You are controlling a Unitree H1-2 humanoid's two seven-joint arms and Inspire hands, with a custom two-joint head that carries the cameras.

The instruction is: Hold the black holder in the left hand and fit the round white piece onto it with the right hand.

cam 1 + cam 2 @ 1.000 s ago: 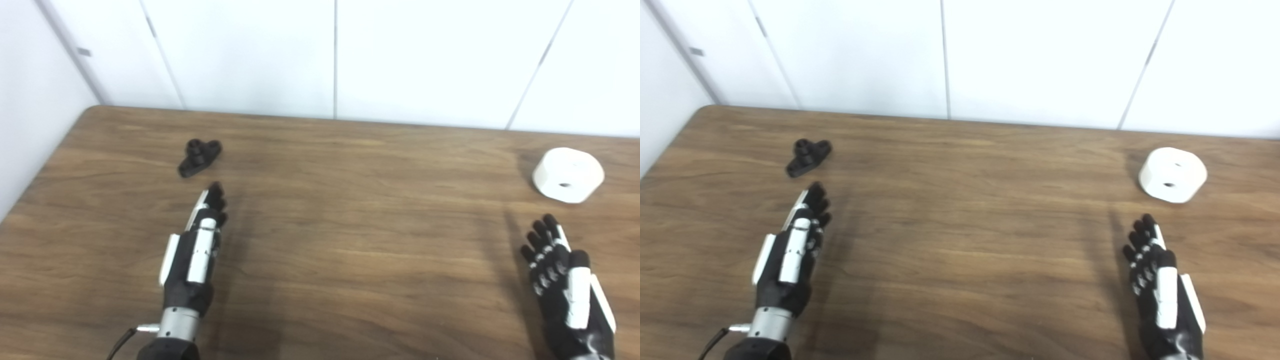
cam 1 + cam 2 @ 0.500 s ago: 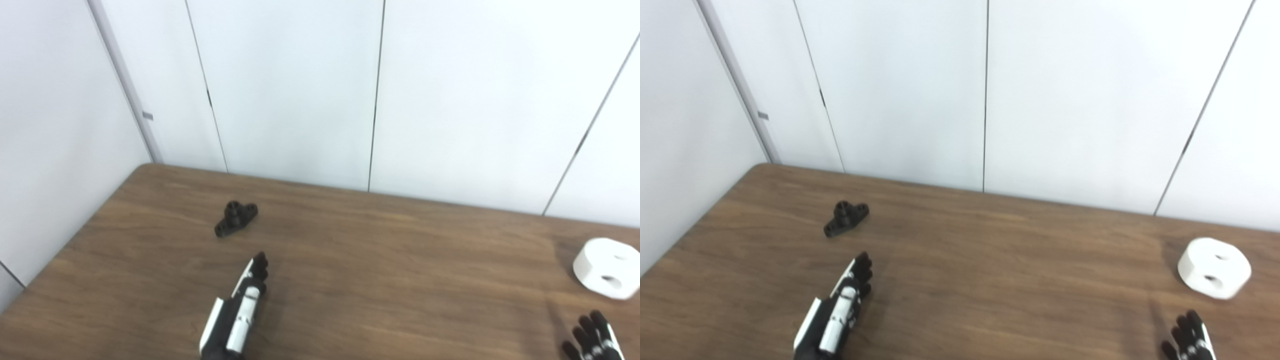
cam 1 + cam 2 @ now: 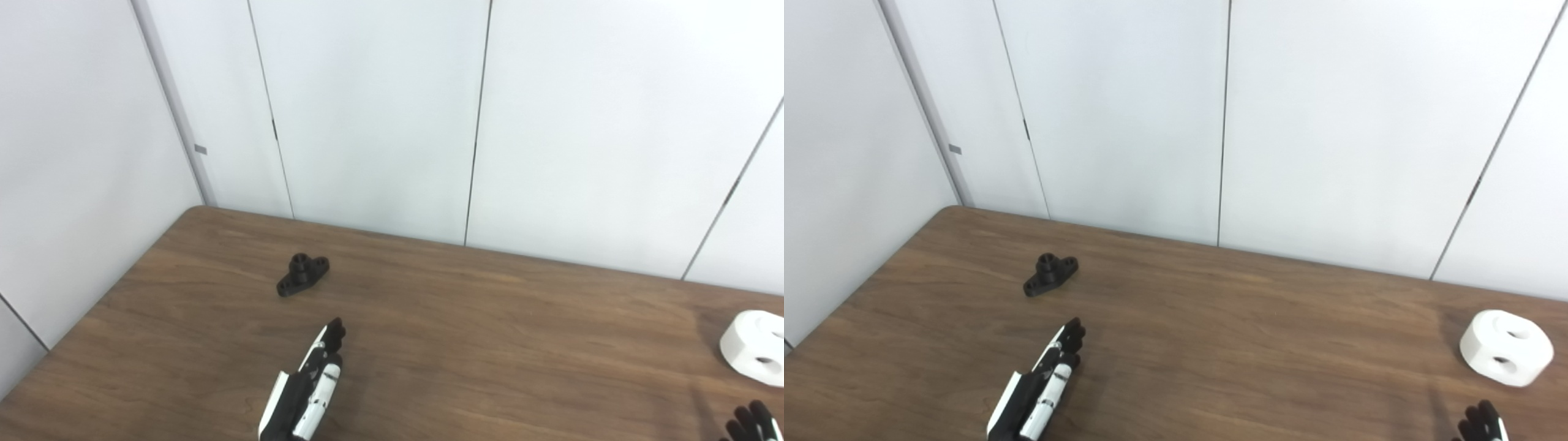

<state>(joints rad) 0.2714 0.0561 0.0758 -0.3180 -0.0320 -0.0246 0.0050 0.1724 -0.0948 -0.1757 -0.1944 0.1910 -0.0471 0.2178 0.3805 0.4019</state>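
Left hand (image 3: 1041, 392) empty, fingers straight, pressed together; black holder (image 3: 1050, 274) lies beyond fingertips; reach forward, straddle its raised boss; right hand (image 3: 1482, 425) fingers mostly cropped, cannot tell.

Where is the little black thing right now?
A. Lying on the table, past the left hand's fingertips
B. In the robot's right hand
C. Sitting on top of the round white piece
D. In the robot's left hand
A. The black holder lies by itself on the table, with bare wood between it and the left hand, and the round white piece is far off at the other side.
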